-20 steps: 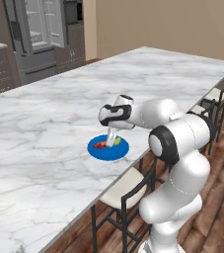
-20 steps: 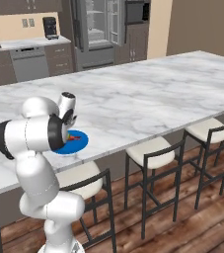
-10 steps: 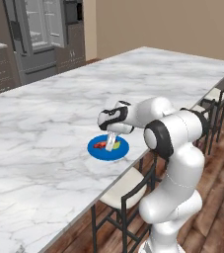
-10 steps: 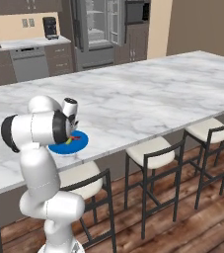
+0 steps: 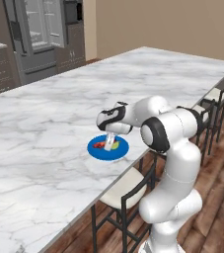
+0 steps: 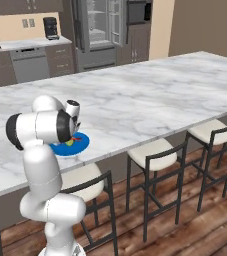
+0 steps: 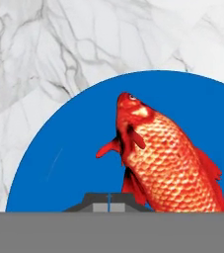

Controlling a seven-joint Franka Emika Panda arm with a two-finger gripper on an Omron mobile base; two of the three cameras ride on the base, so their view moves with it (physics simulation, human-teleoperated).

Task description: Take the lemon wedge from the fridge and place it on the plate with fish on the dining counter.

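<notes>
I've got the hand (image 5: pixel 110 142) low over the blue plate (image 5: pixel 96 151) on the tabletop (image 5: pixel 44 123), jaws pinched shut; fish lies on plate right beside fingertips, lemon wedge also on plate.

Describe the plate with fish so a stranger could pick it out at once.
Start at the long white marble dining counter with stools along its edge. Near that stool-side edge, just in front of the robot's white arm, lies the plate with fish. It is round, flat and bright blue, the one strong patch of colour on the pale slab, and bears a red-orange scaly fish.
</notes>
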